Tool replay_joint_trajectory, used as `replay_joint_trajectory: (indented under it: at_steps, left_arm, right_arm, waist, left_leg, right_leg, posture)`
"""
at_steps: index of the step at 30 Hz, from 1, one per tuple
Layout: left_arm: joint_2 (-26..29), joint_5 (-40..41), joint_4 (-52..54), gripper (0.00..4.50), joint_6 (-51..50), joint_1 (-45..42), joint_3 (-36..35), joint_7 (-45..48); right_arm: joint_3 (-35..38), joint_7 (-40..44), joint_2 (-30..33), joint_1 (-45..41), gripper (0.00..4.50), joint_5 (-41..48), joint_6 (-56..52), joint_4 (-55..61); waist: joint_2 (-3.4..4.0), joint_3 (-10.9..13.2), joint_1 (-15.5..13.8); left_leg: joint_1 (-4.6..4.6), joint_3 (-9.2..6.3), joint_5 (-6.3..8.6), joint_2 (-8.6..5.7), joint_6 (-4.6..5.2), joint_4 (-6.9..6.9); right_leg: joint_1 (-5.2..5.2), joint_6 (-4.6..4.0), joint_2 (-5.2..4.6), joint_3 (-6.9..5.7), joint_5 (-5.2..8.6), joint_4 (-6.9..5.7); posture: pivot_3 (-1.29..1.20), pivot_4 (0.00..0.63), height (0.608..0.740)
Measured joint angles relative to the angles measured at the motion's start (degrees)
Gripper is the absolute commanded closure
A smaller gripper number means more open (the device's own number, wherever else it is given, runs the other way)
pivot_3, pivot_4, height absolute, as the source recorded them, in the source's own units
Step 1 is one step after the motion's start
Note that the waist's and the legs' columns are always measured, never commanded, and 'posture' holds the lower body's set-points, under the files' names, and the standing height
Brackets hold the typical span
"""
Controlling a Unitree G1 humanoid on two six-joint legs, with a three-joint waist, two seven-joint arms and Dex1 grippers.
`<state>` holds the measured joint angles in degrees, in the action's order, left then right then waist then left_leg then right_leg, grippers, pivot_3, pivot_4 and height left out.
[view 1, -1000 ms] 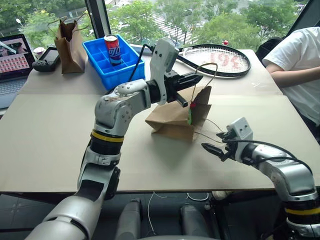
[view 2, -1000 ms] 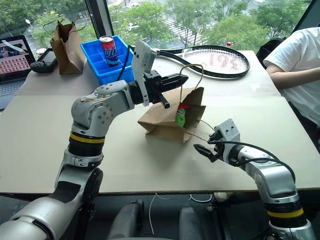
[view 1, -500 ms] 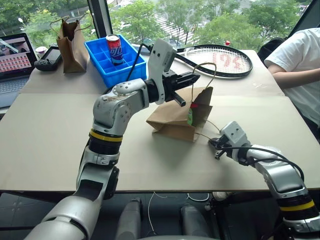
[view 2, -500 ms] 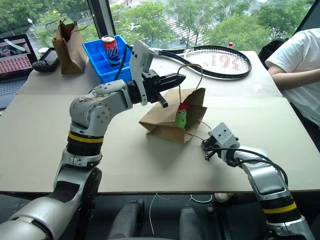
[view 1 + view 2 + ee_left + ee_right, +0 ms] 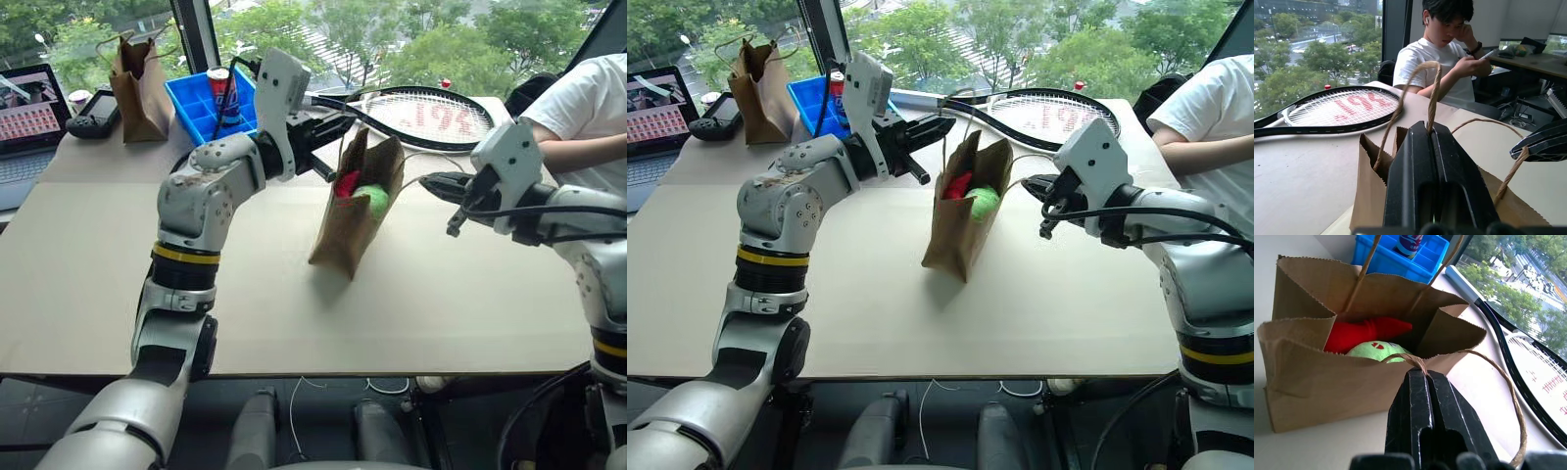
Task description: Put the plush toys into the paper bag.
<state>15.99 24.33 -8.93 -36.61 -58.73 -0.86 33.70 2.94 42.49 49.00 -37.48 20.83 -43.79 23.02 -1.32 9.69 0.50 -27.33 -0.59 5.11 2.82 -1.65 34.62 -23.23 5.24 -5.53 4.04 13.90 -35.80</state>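
The light-brown paper bag (image 5: pixel 345 233) stands upright on the table, leaning a little, its mouth held open between my two grippers. Inside its mouth lie the plush toys: the red chili (image 5: pixel 1359 333) and the light green one (image 5: pixel 1375 350) beside it, partly hidden by the bag's wall. My left gripper (image 5: pixel 336 118) is shut on the far twisted handle (image 5: pixel 1433 93). My right gripper (image 5: pixel 432 182) is shut on the near handle (image 5: pixel 1508 391). In the left wrist view the right gripper (image 5: pixel 1542 143) shows past the bag.
A smaller dark brown bag (image 5: pixel 137 73), a blue tray (image 5: pixel 206 116) with a soda can (image 5: pixel 222 82), a laptop (image 5: pixel 24 113) and a controller (image 5: pixel 90 110) stand at the back left. A tennis racket (image 5: pixel 431 113) lies behind the bag. A person (image 5: pixel 588 93) sits at the right.
My right gripper shut on the near handle at the table and rose with it. The bag swung from lying on its side to upright. My left gripper shifted up and left.
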Motion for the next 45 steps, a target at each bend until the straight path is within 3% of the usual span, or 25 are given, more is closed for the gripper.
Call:
replay_joint_trajectory:
  at_steps: [7,15,18,25,28,29,34,37,41,45]
  left_arm:
    - [0.1,-1.1,-2.0,4.5,2.8,-1.0,-0.6,-0.3]
    - [4.5,-2.5,1.4,4.5,-0.5,3.5,4.6,5.6]
    - [5.6,-2.1,2.8,3.69,-2.5,4.3,5.0,7.1]
    - [10.0,-1.0,3.6,1.22,-3.7,4.8,2.2,10.6]
    - [13.3,2.9,3.7,0.09,-3.7,5.6,-0.8,15.2]
    - [14.5,3.6,3.7,0.0,-3.5,6.0,-1.9,16.6]
    - [21.1,7.4,7.7,0.0,-0.6,14.1,-4.4,28.1]
    - [25.3,8.8,10.7,0.0,-0.4,22.7,-3.6,35.3]
    - [25.0,8.2,13.2,0.0,1.6,26.1,-2.0,35.7]
    - [21.7,6.8,16.0,0.0,2.9,28.7,0.2,32.5]
  right_arm:
    - [-0.4,1.0,1.2,-3.5,4.49,2.0,-4.7,2.0]
    - [-0.3,3.3,2.7,-1.2,4.49,9.6,-14.1,7.4]
    - [0.8,2.6,1.6,-1.2,3.65,12.7,-17.0,7.9]
    - [8.2,1.8,1.0,-2.9,1.27,21.1,-22.7,7.7]
    - [14.3,0.8,1.1,-7.8,0.16,26.8,-25.0,4.6]
    - [16.3,0.6,1.9,-8.8,0.01,27.8,-25.3,3.9]
    - [21.6,1.6,7.5,-6.8,0.01,35.8,-30.7,3.8]
    - [23.6,3.2,10.0,1.6,0.65,44.7,-37.0,7.4]
    - [21.6,-0.8,8.6,9.3,2.07,46.5,-37.1,12.3]
    - [12.8,-5.8,6.4,15.0,3.48,36.0,-29.2,13.5]
  waist:
    - [-0.02,0.0,0.0]
    - [-0.01,0.0,0.2]
    - [-0.02,0.0,0.2]
    - [-0.02,0.0,0.2]
    - [-0.01,0.0,0.3]
    - [-0.01,0.0,0.3]
    - [-0.01,0.0,0.3]
    - [-0.01,0.0,0.3]
    - [-0.13,0.0,0.0]
    - [-0.13,0.0,0.2]
  left_leg:
    - [-0.01,0.01,0.01,0.0,-0.02,-0.03]
    - [0.0,0.01,0.0,0.01,0.0,-0.1]
    - [0.0,0.01,0.0,0.02,0.0,-0.1]
    - [0.01,0.01,0.0,0.04,0.0,-0.1]
    - [0.0,0.04,0.0,0.06,0.0,-0.14]
    - [0.0,0.04,0.0,0.08,0.0,-0.17]
    - [0.04,0.05,-0.06,0.11,0.1,-0.43]
    - [0.08,0.09,-0.23,0.15,0.36,-0.56]
    - [0.05,0.13,-0.14,0.17,0.22,-0.44]
    - [0.01,0.33,0.01,0.16,-0.03,-0.27]
  right_leg:
    - [-0.04,-0.35,-0.01,0.0,-0.21,-0.01]
    - [-0.1,-0.37,0.0,0.0,-0.22,-0.08]
    - [-0.1,-0.38,0.0,0.0,-0.22,-0.08]
    - [-0.11,-0.4,0.0,-0.01,-0.21,-0.08]
    - [-0.18,-0.44,-0.01,-0.01,-0.22,-0.09]
    - [-0.19,-0.46,-0.01,-0.01,-0.21,-0.09]
    - [-0.25,-0.63,-0.01,-0.02,-0.1,-0.07]
    - [-0.26,-0.74,-0.02,-0.04,-0.03,-0.09]
    - [-0.3,-0.79,-0.05,-0.06,-0.05,-0.17]
    - [-0.36,-0.87,-0.15,-0.03,-0.17,-0.11]
  posture:
    - [0.0,0.15,0.74]
    - [0.0,0.15,0.74]
    - [0.0,0.15,0.74]
    - [0.0,0.15,0.74]
    - [0.0,0.15,0.74]
    - [0.0,0.15,0.74]
    - [0.0,0.15,0.74]
    - [0.0,0.15,0.74]
    - [0.0,0.15,0.74]
    - [0.0,0.15,0.74]
